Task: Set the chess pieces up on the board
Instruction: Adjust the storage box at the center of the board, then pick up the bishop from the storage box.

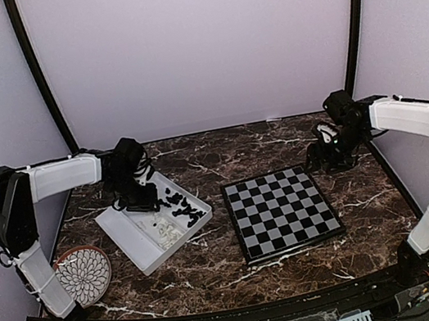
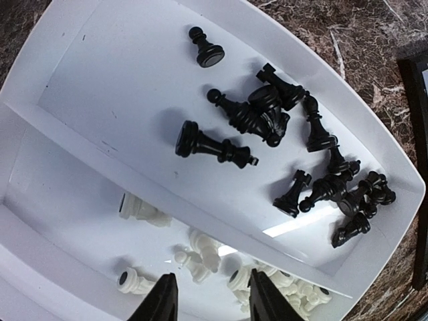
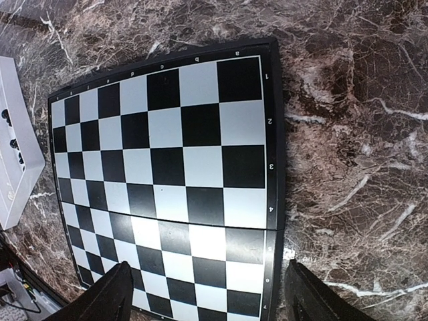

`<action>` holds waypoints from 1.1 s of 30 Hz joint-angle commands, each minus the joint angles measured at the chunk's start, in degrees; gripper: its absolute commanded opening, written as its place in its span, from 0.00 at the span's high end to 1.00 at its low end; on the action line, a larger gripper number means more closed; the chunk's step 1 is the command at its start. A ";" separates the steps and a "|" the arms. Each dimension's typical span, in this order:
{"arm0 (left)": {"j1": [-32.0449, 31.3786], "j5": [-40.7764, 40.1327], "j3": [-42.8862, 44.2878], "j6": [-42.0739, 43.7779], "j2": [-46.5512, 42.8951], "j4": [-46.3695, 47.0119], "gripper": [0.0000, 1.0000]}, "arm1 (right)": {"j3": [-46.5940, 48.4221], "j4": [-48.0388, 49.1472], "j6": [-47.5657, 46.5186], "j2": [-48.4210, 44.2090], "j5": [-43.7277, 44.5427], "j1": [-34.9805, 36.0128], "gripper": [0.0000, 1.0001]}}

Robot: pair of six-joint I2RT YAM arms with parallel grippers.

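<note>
Lying jumbled in the white tray (image 1: pixel 132 233), the chess pieces (image 2: pixel 207 144): black in one compartment, white (image 2: pixel 200 261) in the other. The board (image 1: pixel 282 211) sits just right of the tray. My left pincer (image 2: pixel 212 287) hangs over the white ones, fingers apart, gripping nothing. My right pincer (image 3: pixel 208 274) gapes wide above the board.

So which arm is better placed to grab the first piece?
Left, probably: the left fingers hang open over the white pieces in the tray, while the right fingers sit over the board, away from them.
</note>
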 commanded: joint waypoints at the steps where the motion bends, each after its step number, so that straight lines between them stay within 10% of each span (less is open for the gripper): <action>1: 0.01 0.91 -1.82 1.67 -3.29 0.88 0.61 | 1.17 1.35 0.19 0.54 -0.71 0.40 0.21; 33: 0.01 1.85 -2.56 8.80 3.20 8.63 0.81 | 2.16 -1.40 0.09 -0.66 0.10 0.44 0.21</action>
